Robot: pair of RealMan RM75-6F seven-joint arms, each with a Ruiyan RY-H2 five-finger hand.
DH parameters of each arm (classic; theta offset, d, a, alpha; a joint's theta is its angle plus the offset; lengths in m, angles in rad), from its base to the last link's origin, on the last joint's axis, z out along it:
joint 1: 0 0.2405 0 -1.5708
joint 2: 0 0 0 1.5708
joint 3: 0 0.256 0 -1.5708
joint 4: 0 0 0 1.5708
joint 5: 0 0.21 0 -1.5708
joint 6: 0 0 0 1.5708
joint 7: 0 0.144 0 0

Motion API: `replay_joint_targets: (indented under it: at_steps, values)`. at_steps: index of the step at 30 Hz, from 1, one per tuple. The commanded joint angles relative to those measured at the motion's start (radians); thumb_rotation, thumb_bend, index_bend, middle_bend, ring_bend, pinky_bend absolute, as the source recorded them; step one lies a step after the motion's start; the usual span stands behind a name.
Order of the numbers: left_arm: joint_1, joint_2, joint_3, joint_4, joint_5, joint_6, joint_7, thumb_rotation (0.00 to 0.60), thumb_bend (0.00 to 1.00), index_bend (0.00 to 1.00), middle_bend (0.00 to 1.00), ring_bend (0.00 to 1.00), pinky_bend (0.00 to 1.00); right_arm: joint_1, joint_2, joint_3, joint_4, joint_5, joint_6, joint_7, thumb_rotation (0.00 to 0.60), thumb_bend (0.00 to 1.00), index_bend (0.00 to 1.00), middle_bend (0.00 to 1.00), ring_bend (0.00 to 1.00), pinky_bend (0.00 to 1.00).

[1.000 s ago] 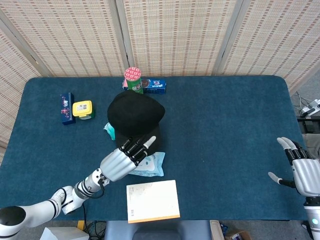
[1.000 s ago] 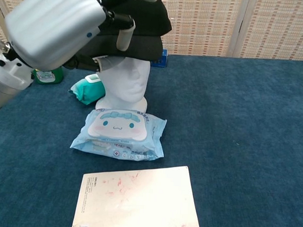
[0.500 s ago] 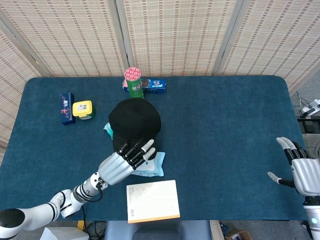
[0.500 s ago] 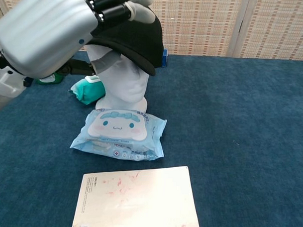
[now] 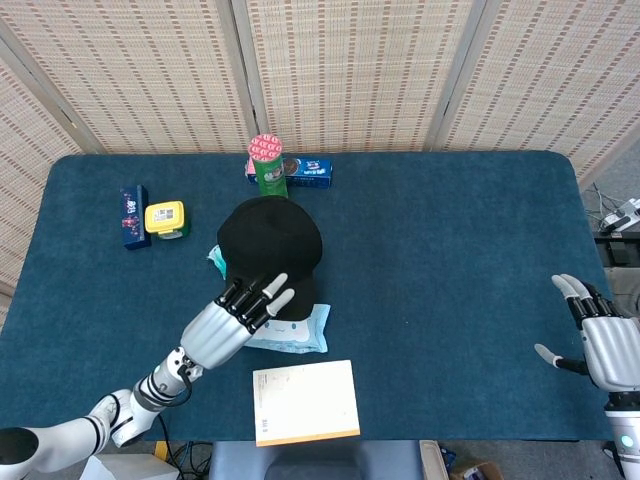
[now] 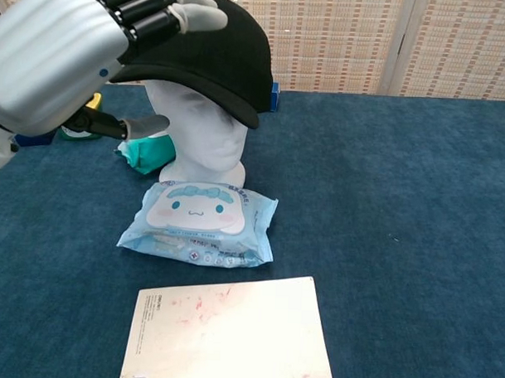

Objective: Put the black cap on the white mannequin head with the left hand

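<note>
The cap [image 6: 209, 51] sits on the mannequin head [image 6: 206, 138] just beyond the left hand [image 5: 232, 315], whose spread fingers hold nothing, while the right hand [image 5: 600, 340], well apart, is also spread and empty.

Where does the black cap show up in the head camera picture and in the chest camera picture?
Head view: the black cap sits left of centre, just beyond the left hand.
Chest view: the black cap is at upper left, on the white mannequin head.
Shared landmark: the blue wipes packet lies right in front of it in both.
</note>
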Motion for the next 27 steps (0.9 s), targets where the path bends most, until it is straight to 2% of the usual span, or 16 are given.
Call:
replay_joint_targets:
  at_steps: [1,11,17,22,27]
  values:
    - [0.018,0.005,-0.001,0.001,-0.019,0.001,-0.016,0.600,0.13,0.00,0.14,0.19,0.44,0.000,0.000,0.000,0.000,0.001,-0.001,-0.002,0.600,0.00,0.08,0.14,0.13,0.26]
    - [0.097,0.034,0.003,-0.002,-0.069,0.038,-0.053,0.600,0.10,0.00,0.13,0.18,0.43,0.002,-0.002,0.001,-0.002,0.005,-0.005,-0.009,0.600,0.00,0.08,0.14,0.13,0.26]
    - [0.173,0.055,0.009,0.051,-0.117,0.080,-0.115,0.600,0.10,0.01,0.13,0.18,0.43,0.002,-0.004,0.001,-0.003,0.007,-0.005,-0.014,0.600,0.00,0.08,0.14,0.13,0.26]
    - [0.225,0.051,0.005,0.132,-0.166,0.099,-0.214,0.600,0.10,0.15,0.13,0.18,0.43,0.003,-0.007,0.003,-0.004,0.011,-0.008,-0.023,0.600,0.00,0.08,0.14,0.13,0.26]
    - [0.272,0.031,-0.022,0.213,-0.235,0.107,-0.303,0.600,0.10,0.41,0.13,0.19,0.43,0.006,-0.011,0.004,-0.006,0.015,-0.013,-0.034,0.600,0.00,0.08,0.14,0.13,0.26]
